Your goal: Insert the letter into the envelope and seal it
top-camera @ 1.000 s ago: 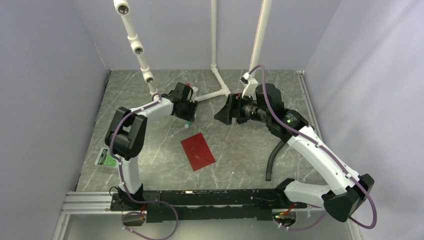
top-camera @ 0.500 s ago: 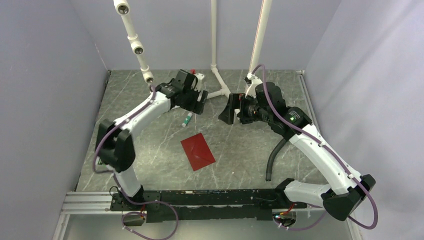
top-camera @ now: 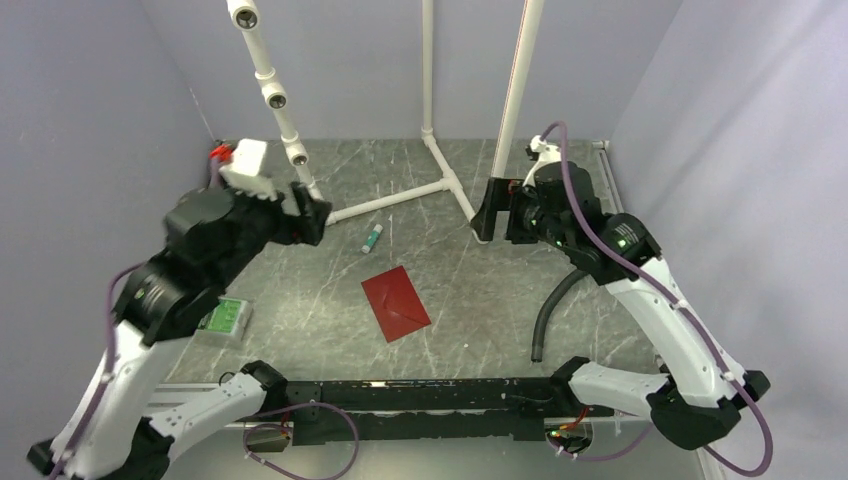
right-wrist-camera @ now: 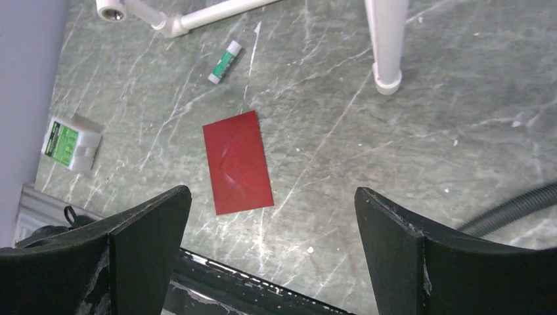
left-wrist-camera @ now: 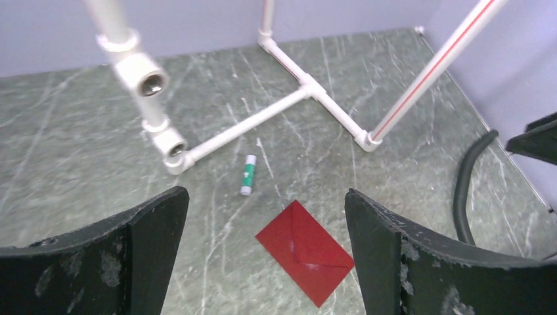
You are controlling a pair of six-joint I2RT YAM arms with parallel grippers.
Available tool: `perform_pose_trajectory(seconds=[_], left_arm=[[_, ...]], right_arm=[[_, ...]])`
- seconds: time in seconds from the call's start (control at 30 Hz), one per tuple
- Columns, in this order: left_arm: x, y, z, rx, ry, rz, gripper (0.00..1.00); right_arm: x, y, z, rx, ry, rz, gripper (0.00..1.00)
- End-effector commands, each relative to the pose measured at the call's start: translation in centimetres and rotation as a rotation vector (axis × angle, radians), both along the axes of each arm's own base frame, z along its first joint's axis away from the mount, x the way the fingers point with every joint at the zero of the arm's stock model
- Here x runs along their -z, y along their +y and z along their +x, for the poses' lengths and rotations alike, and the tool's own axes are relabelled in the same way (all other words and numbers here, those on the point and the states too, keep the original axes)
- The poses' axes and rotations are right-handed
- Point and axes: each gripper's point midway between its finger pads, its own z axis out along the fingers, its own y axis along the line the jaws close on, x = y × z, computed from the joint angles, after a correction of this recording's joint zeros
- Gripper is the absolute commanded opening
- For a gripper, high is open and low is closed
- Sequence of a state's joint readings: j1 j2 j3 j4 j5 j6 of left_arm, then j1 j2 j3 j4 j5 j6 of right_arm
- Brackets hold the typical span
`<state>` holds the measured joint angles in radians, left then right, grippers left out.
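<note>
Dark red envelope (top-camera: 396,303) laid flat mid-table, flap folded down, touched by nothing. Near, at its 11 o'clock, green-and-white glue stick (top-camera: 372,237) seen. At 10 o'clock left gripper (top-camera: 310,213) held aloft, jaws spread wide, nothing gripped. At 1 o'clock right gripper (top-camera: 500,213) likewise spread wide, empty. Green-and-white packet (top-camera: 223,318) found at 9 o'clock, well apart; black hose (top-camera: 545,318) at 3 o'clock.

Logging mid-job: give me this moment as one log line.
left gripper: open, empty | right gripper: open, empty | envelope: lying flat, flap down | letter: not visible | glue stick: lying apart from envelope
</note>
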<state>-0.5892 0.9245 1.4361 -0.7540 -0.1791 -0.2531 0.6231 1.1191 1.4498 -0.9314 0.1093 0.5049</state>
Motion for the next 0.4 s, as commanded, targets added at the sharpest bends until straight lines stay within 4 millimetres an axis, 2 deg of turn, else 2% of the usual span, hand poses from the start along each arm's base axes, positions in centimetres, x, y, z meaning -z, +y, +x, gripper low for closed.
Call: perform_pose_trajectory(seconds=[0.0, 0.1, 0.17, 0.37], left_arm=[[0.0, 5.2, -2.2, -0.188, -0.014, 0.003, 0.93], [-0.9, 7.4, -3.8, -0.247, -0.055, -0.023, 0.93], [-1.4, 8.0, -4.5, -0.259, -0.078, -0.040, 0.93], [-2.1, 8.0, -4.6, -0.248, -0.079, -0.028, 0.93]], right_arm=[[-3.1, -3.4, -1.2, 0.095, -0.083, -0.015, 1.00], [-4.1, -4.4, -2.0, 0.109, -0.122, -0.008, 1.00], [-4.8, -4.9, -2.4, 0.112, -0.148, -0.004, 1.00], [-6.7, -5.0, -3.4, 0.100, -0.217, 0.085, 1.00]])
